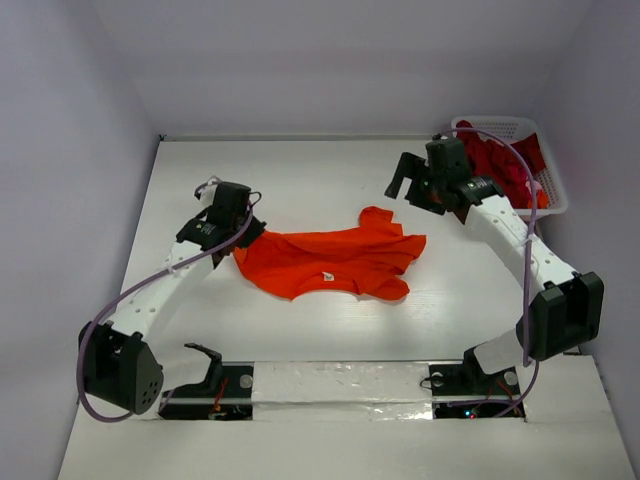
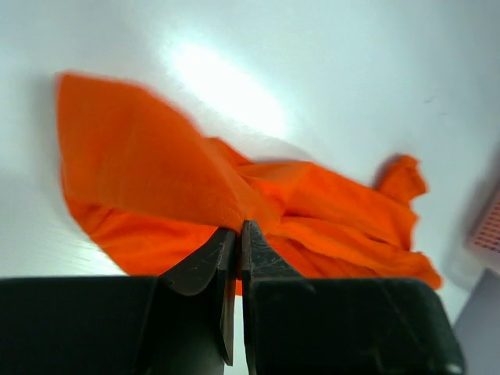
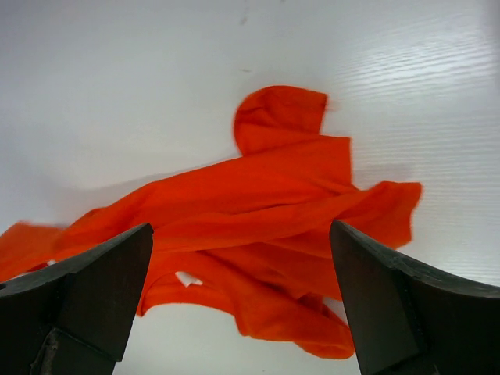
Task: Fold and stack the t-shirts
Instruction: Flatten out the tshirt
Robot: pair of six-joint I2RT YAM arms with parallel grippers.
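- Orange t-shirt, where is it?
- Mid-table, between the two arms. It's rumpled and spread left to right, with one sleeve poking toward the far side. A small white tag shows by its near edge.
- Left gripper?
- Jaws together, pinched on the left edge of the orange t-shirt. In the wrist view a fold of cloth runs straight into the fingertips and a flap stands up to the left of them. The rest of the shirt lies on the table.
- Right gripper?
- Spread wide with nothing between the fingers. It hangs over the table just off the shirt's far right corner, between the shirt and the basket. It's clear of the cloth, and its camera looks down on the sleeve end.
- Basket contents?
- Dark red t-shirts, heaped. It's a white lattice basket in the far right corner, touching the right wall.
- Surface?
- White table with faint grain lines. There's a bright glare patch in the left wrist view.
- Near edge?
- Silver tape strip between the two arm bases. A purple cable loops along the left arm and another runs along the right.
- Room?
- Plain pale walls on the left, far and right sides, with a slightly lilac tint.
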